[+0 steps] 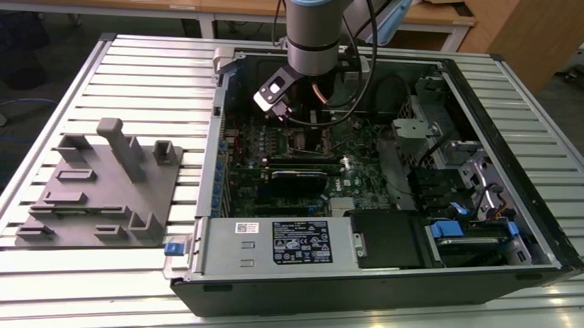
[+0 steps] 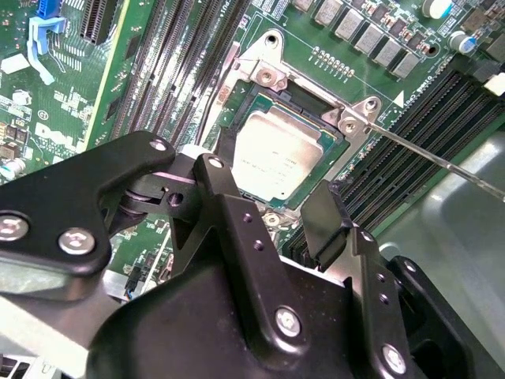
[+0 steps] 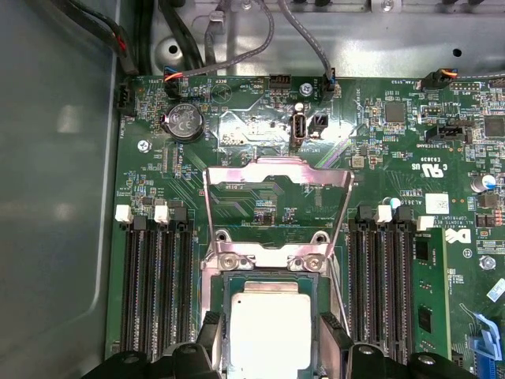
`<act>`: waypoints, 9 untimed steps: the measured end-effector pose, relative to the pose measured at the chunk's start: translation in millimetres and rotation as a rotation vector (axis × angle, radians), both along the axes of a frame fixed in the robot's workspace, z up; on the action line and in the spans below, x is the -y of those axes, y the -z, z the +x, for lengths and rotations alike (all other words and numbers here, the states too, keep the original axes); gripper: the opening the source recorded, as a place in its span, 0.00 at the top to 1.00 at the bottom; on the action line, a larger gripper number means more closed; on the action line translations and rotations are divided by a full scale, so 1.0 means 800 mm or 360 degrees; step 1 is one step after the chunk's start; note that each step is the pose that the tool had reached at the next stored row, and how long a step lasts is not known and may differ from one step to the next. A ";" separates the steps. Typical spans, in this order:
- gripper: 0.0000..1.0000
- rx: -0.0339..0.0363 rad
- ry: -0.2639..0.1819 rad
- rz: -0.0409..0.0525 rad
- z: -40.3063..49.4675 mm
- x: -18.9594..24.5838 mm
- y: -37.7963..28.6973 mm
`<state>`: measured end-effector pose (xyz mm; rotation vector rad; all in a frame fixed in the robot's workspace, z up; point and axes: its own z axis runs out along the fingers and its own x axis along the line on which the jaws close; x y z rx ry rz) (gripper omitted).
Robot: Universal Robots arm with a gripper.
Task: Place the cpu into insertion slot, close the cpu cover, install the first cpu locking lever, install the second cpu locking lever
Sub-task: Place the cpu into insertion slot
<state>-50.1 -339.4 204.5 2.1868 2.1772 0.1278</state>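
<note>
While the cpu [image 3: 268, 324] sits flat in the insertion slot [image 2: 293, 95], toward twelve o'clock in the computer case [image 1: 365, 290], the end effector [image 3: 270, 343] straddles it, spread slightly wider, with the cpu cover [image 3: 276, 167] raised and a locking lever [image 2: 426, 154] unlatched, so three steps seemingly remain.

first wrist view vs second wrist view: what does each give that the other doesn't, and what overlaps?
First wrist view: the cpu cover swung open, off the chip, and a coin cell further along the board.
Second wrist view: the linkage of the gripper close up, a thin lever rod standing free, and a blue clip.
Both: the cpu seated in the insertion slot, with the gripper open and one finger on each side.
</note>
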 end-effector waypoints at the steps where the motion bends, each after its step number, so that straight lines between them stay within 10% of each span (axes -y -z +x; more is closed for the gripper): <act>1: 0.41 0.0000 0.0000 0.0000 0.000 0.0000 0.0000; 9: 0.71 0.0000 0.0000 0.0000 0.000 0.0000 -0.0001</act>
